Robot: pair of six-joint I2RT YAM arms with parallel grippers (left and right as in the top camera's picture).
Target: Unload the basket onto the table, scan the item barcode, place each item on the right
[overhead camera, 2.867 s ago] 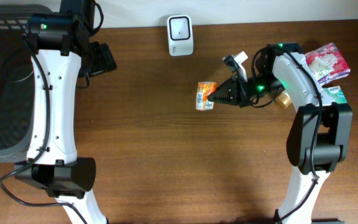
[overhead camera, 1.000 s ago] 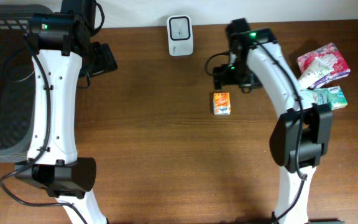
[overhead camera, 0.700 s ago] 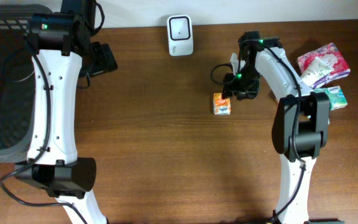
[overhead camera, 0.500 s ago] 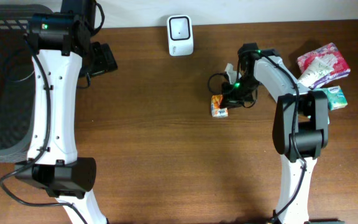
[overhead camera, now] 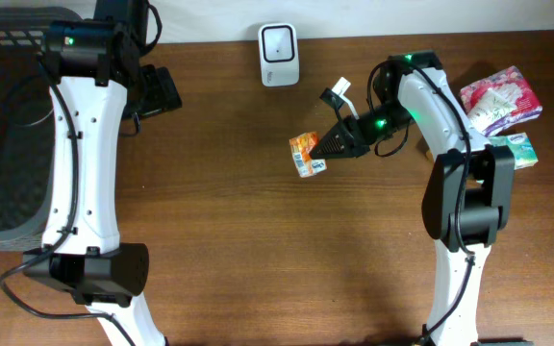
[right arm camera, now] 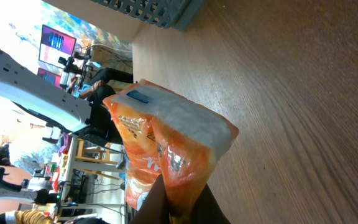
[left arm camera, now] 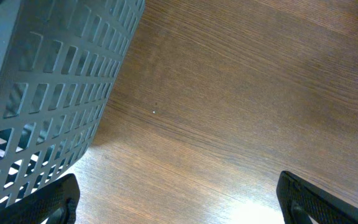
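Holding the orange packet (overhead camera: 305, 155) pinched in the right gripper (overhead camera: 323, 149), below the scanner (overhead camera: 279, 55), we should tilt its barcode squarely toward the scanner face; left gripper (left arm camera: 178, 202) stands wide.

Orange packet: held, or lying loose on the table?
Held. The right gripper is shut on one end of the orange packet; the right wrist view shows that end clamped, the rest sticking out.

Print shows on the orange packet (right arm camera: 166, 143) and the pink pack (overhead camera: 500, 98), but none is legible.
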